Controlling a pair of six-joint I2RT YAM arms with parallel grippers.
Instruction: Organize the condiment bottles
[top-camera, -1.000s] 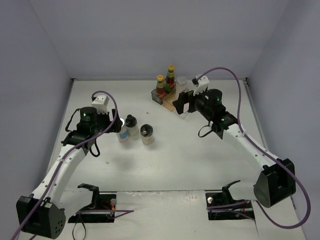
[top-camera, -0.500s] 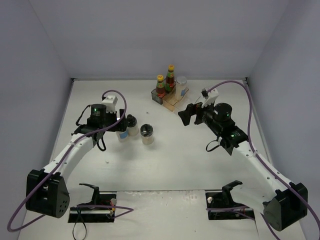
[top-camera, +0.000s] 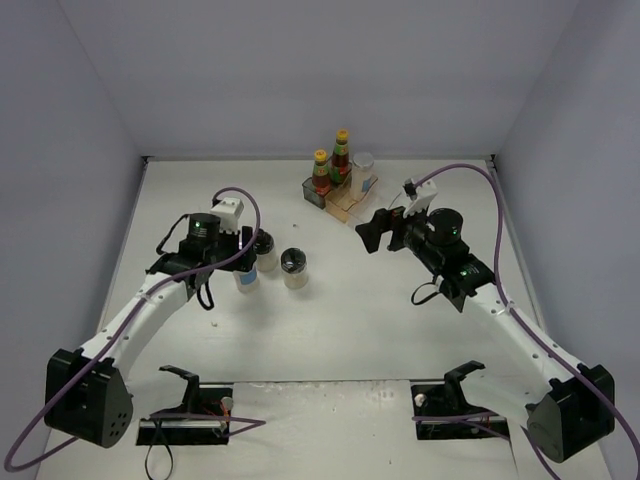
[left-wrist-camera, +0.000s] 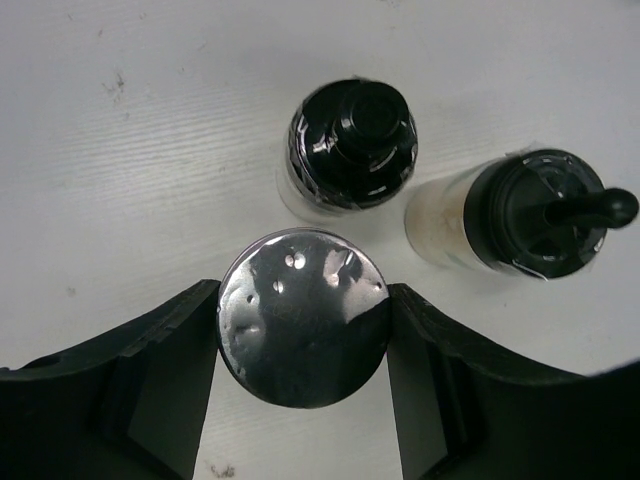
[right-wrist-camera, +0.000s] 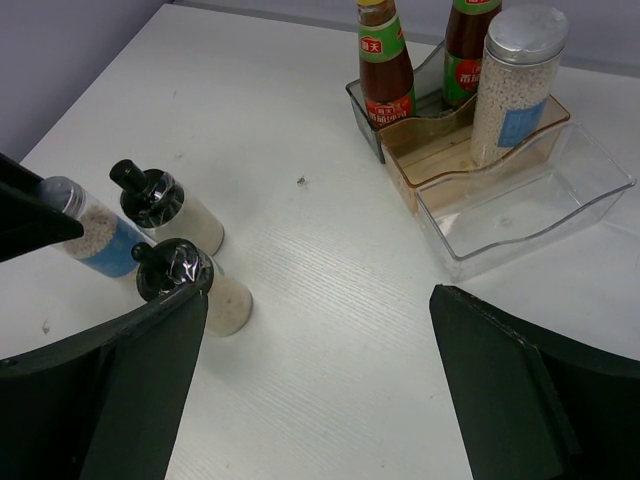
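My left gripper (left-wrist-camera: 303, 330) is shut on a silver-lidded shaker (left-wrist-camera: 303, 317), its fingers against both sides of the lid. That shaker (top-camera: 245, 274) stands left of centre and looks tilted in the right wrist view (right-wrist-camera: 88, 228). Two black-topped jars (top-camera: 265, 250) (top-camera: 294, 268) stand just to its right, also in the left wrist view (left-wrist-camera: 352, 145) (left-wrist-camera: 535, 210). Two sauce bottles (right-wrist-camera: 385, 65) (right-wrist-camera: 470, 45) and the second shaker (right-wrist-camera: 515, 85) stand in the stepped rack (right-wrist-camera: 520, 215). My right gripper (top-camera: 378, 228) is open and empty, near the rack's front.
The rack (top-camera: 340, 200) stands at the back centre of the white table, and its lowest clear step holds nothing. Grey walls close the table on three sides. Arm bases and purple cables lie along the near edge.
My right gripper has pulled back from the rack toward the near right. My left gripper has moved right and now grips the shaker beside the jars.
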